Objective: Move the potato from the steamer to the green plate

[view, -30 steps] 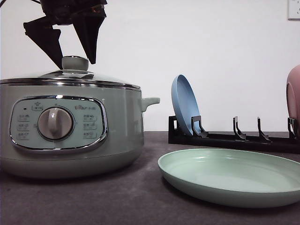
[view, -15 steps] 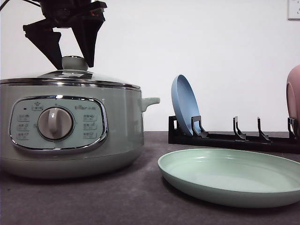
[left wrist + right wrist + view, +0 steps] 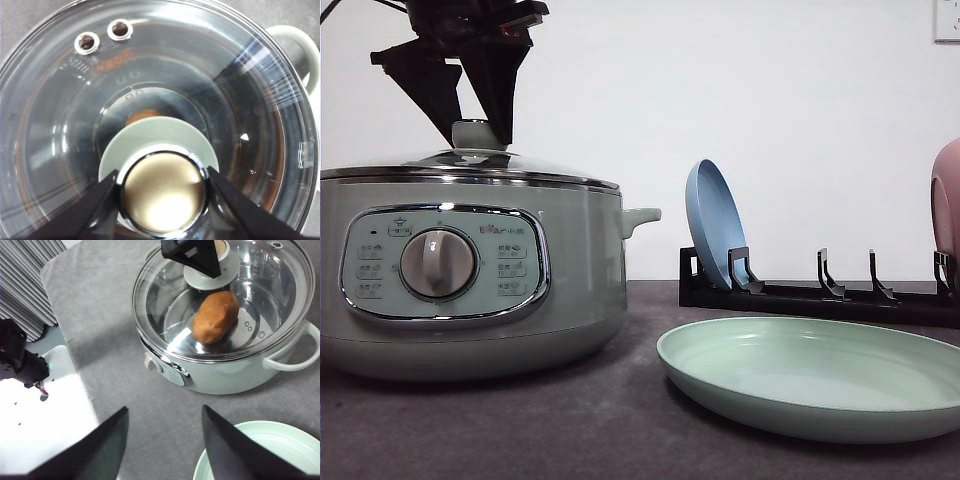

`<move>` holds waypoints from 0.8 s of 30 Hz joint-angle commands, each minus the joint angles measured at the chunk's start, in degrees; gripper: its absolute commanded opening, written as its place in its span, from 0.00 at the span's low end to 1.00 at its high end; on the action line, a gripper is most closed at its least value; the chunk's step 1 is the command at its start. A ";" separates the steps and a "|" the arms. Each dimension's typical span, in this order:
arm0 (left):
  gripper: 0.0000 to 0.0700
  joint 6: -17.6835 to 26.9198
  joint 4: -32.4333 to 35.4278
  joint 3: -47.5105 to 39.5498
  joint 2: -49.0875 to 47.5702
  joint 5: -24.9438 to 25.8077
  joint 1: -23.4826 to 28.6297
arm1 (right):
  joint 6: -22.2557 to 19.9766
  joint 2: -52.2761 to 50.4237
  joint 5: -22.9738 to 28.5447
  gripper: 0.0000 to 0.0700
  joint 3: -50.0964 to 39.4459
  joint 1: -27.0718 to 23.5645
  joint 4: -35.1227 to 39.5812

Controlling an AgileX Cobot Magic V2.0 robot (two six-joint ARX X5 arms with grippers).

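The pale green steamer (image 3: 470, 290) stands on the left of the table with its glass lid (image 3: 250, 100) on. Through the lid the orange-brown potato (image 3: 216, 316) is visible lying inside the steamer (image 3: 220, 375); a sliver of the potato (image 3: 142, 116) peeks out past the knob. My left gripper (image 3: 480, 135) is over the lid, and its fingers (image 3: 97, 202) press both sides of the chrome-topped knob (image 3: 162, 192). The green plate (image 3: 810, 375) lies on the table to the right. My right gripper (image 3: 165, 450) hovers open over the grey table between steamer and green plate (image 3: 265, 450).
Behind the plate a black dish rack (image 3: 820, 295) holds an upright blue plate (image 3: 713, 225), and a pink dish (image 3: 947, 200) shows at the right edge. The steamer's side handle (image 3: 640, 215) sticks out toward the rack. A white surface (image 3: 45, 410) borders the grey mat.
The left gripper's fingers have drawn inward and dropped slightly, closing from a wide spread onto the lid knob. Steamer, lid and plate have not moved.
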 commanded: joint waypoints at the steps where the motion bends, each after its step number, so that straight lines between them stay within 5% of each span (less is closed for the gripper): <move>1: 0.00 -0.53 -0.91 1.40 1.27 -0.13 -0.20 | -0.68 0.81 0.09 0.41 0.81 0.42 0.39; 24: 0.00 -0.72 2.08 1.47 -8.35 -0.59 2.81 | -0.61 0.81 0.09 0.41 0.81 0.44 0.81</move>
